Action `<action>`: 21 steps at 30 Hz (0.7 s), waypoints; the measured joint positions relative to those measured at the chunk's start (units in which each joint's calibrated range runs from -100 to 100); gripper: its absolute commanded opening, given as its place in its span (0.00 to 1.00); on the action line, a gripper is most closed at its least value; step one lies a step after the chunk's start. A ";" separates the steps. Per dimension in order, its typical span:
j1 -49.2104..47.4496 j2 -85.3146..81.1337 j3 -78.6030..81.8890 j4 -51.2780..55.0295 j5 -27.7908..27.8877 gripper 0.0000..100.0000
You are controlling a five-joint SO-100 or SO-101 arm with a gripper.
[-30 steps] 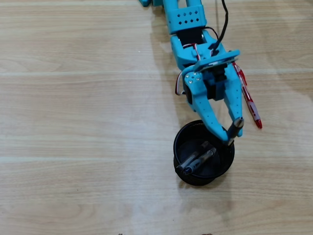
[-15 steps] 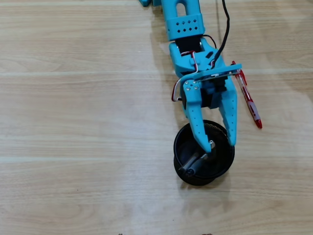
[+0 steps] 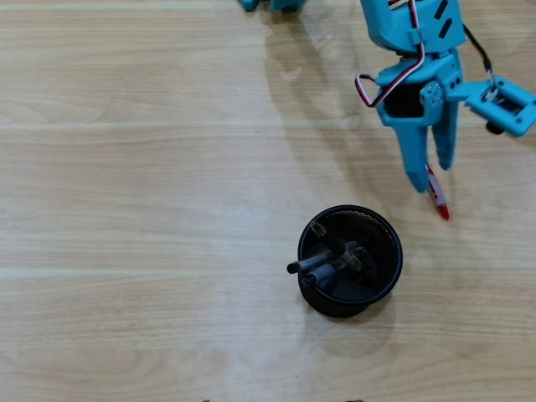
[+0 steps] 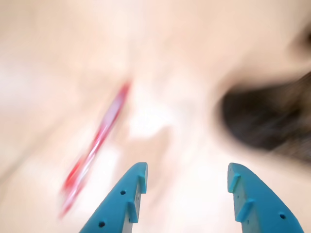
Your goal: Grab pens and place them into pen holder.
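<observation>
The pen holder [image 3: 387,276], a round black mesh cup, stands low in the middle of the overhead view. Clear pens with dark ends [image 3: 322,261] lie slanted inside it, two ends poking over its left rim. A red and clear pen [image 3: 438,202] lies on the table up and right of the cup, its upper part hidden under my blue gripper [image 3: 430,176]. The gripper hangs over that pen, open and empty. The wrist view is blurred: the red pen [image 4: 97,145] shows left of the fingers [image 4: 127,198], the pen holder [image 4: 267,116] is a dark smear at right, and the gripper [image 4: 188,170] holds nothing.
The light wood table [image 3: 134,209] stretches bare to the left and below the cup. The blue arm [image 3: 410,25] enters from the top right, with a wrist part [image 3: 507,102] sticking out rightward.
The gripper held a pen over the cup's rim, then let it go into the cup. It has since pulled back up and right, over the red pen. The pens in the cup shifted left.
</observation>
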 measured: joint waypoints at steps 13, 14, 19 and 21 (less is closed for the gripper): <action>-6.92 9.82 -1.77 18.78 -17.16 0.21; -7.18 10.24 -1.77 17.92 -17.16 0.21; -9.20 13.88 -1.77 9.65 -17.16 0.21; -9.88 15.83 -1.77 5.60 -17.16 0.21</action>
